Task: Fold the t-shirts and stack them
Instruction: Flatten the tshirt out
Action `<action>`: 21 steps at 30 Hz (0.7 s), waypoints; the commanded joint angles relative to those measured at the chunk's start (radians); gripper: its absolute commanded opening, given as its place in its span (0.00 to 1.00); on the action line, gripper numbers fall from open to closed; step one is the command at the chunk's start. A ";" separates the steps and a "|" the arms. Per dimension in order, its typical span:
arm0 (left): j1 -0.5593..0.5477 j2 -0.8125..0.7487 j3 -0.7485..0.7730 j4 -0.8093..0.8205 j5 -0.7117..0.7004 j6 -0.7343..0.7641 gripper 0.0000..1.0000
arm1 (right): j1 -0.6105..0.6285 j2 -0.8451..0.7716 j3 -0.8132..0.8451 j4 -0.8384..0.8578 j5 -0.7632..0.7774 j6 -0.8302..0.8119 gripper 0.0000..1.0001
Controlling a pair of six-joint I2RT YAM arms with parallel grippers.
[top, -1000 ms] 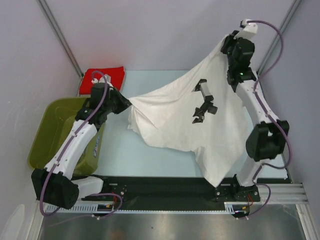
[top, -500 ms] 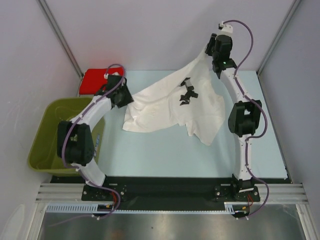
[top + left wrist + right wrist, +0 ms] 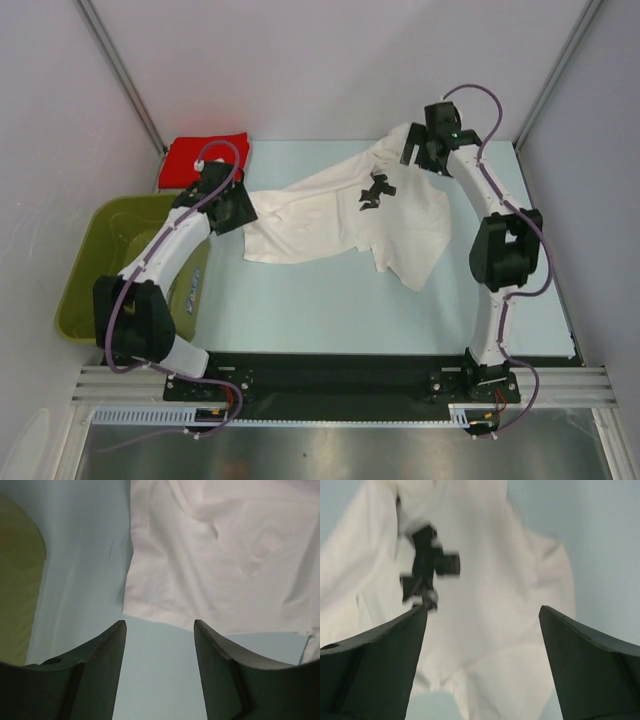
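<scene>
White t-shirt (image 3: 340, 215) rumpled mid-bench (image 3: 300, 300), print up; red t-shirt (image 3: 205, 155) far left. Left gripper (image 3: 160, 625) and right gripper (image 3: 482, 612) open, empty, over shirt's edges. Best: regrasp corners squarely, pull flat before folding.

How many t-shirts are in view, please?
2: a white t-shirt spread out in the middle; a red t-shirt at the far left. The olive-green basket may hide others.

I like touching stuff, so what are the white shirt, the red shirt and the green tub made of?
White shirt: soft matte cloth, maybe cotton; it wrinkles and slumps. Red shirt: matte cloth too, it seems, lying flat with soft edges. Green tub: likely hard plastic, smooth, holding its shape.
</scene>
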 commanded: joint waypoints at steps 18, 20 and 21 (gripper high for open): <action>0.060 -0.075 -0.283 0.027 0.179 -0.165 0.59 | -0.171 -1.026 -1.337 0.175 -0.626 0.396 0.64; 0.063 -0.085 -0.309 0.039 0.179 -0.197 0.64 | -0.174 -1.029 -1.367 0.184 -0.626 0.413 0.64; 0.066 -0.081 -0.319 0.046 0.179 -0.208 0.64 | -0.174 -1.028 -1.371 0.186 -0.629 0.412 0.64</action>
